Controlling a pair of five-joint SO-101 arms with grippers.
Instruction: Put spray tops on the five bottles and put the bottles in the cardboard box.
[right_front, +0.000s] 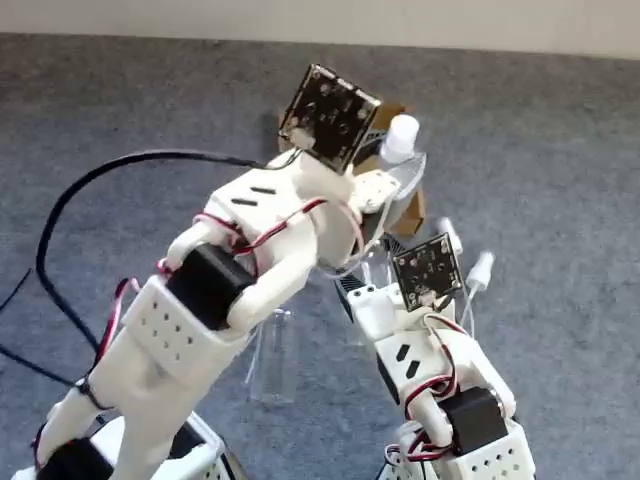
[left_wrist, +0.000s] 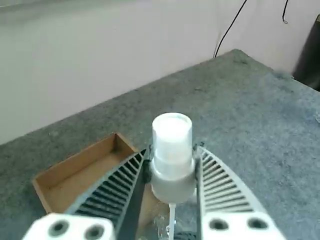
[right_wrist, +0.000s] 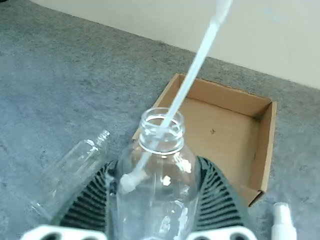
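Left gripper (left_wrist: 172, 154) is clamped on a spray top (left_wrist: 172, 131), held up at upper centre of the high view, near the cardboard box (left_wrist: 75, 172). Right gripper (right_wrist: 156, 166) is clamped around a clear bottle (right_wrist: 162, 197), just right of centre in the high view. The top's dip tube (right_wrist: 192, 75) runs down through the bottle neck, tip inside; the head is not seated. A second bottle (right_front: 272, 355) lies on the grey mat (right_front: 560, 150) at lower centre. A loose spray top (right_front: 481, 268) sits right of centre.

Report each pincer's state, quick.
Left pincer: closed, holding a spray top.
Right pincer: closed, holding a bottle.
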